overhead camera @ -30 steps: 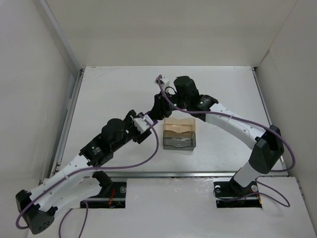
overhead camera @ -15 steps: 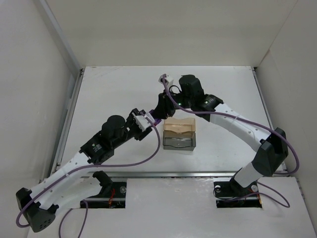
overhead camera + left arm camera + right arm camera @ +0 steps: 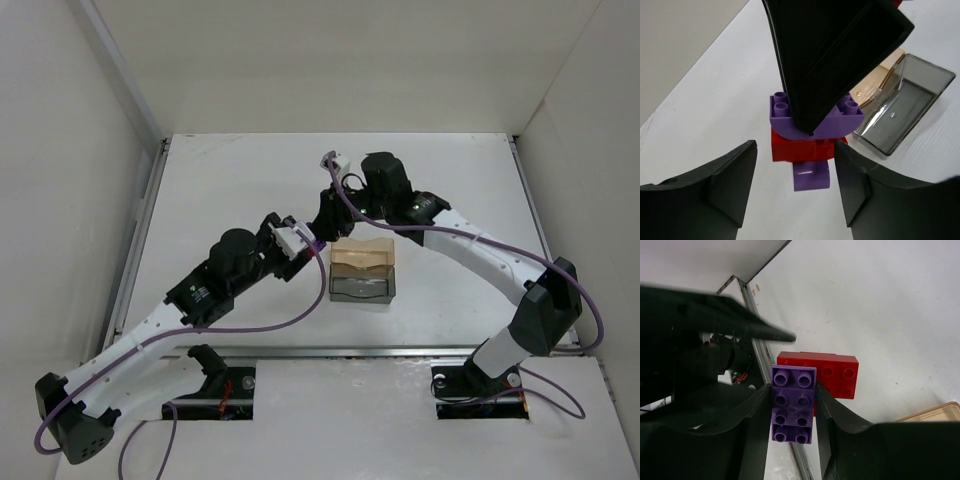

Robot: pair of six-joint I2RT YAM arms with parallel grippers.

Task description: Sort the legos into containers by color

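Note:
My right gripper point(image 3: 792, 407) is shut on a purple brick point(image 3: 793, 404) that sits crosswise on a red brick point(image 3: 832, 372). It holds the joined pair off the table, just left of the trays point(image 3: 318, 243). In the left wrist view the purple brick point(image 3: 780, 111) tops the red brick point(image 3: 790, 149), and another purple part point(image 3: 811, 176) shows below the red. My left gripper point(image 3: 795, 146) is open, its fingers either side of the red brick and apart from it. The tan-orange tray point(image 3: 363, 256) and the smoky grey tray point(image 3: 362, 287) stand side by side, both looking empty.
White walls enclose the table on the left, back and right. A metal rail point(image 3: 135, 250) runs along the left edge. Both arms cross over the middle of the table, with purple cables looping from them.
My left gripper has moved forward and right until its open fingers flank the bricks. My right gripper shifted slightly, still holding the purple brick. The trays have not moved.

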